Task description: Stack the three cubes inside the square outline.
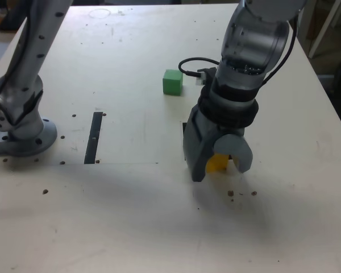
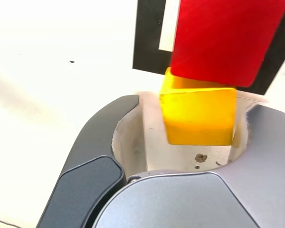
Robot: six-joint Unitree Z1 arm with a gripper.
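Straddling a matte yellow cube (image 2: 198,116), the tool (image 1: 221,165) gapes.

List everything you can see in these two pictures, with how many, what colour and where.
Green cube: one, green, on the table, apart from the tool.
Yellow cube: one, yellow, between the jaws.
Red cube: one, red, wrist view only, just beyond the yellow cube, over the outline.
Square outline: one, black tape, pale centre, partly hidden.
Tape strip: one, black, towards the exterior view's left.
Table: one, pale, with small holes.
Arm base: one, grey, exterior view's left.
Tool: one, grey, around the yellow cube; grip unclear.
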